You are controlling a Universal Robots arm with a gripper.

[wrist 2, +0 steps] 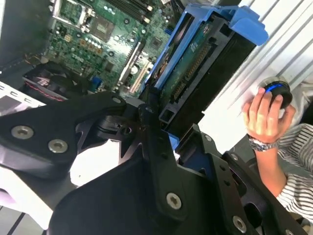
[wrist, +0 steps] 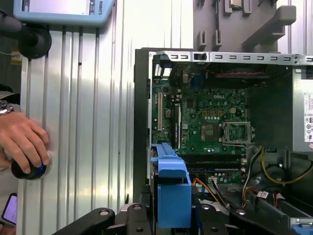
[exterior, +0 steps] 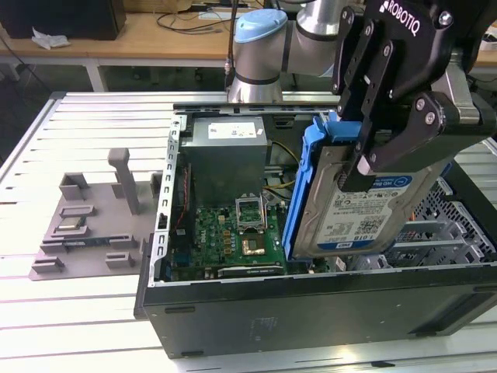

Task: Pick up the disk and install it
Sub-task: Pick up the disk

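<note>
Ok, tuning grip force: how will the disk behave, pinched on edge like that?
The disk looks rigid, metal-bodied, so probably heavy for its size. Held near its top by the gripper, it might pivot. Its blue bracket likely flexes.

Hand clamped on the disk, held near upright over open computer case, green motherboard beside

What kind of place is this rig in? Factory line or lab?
Probably a robotics lab bench, not a line: a slotted aluminium table carries an open black computer case, a person's hand rests on a blue-ringed button, and the gripper holds the blue-bracketed silver-grey disk.
</note>
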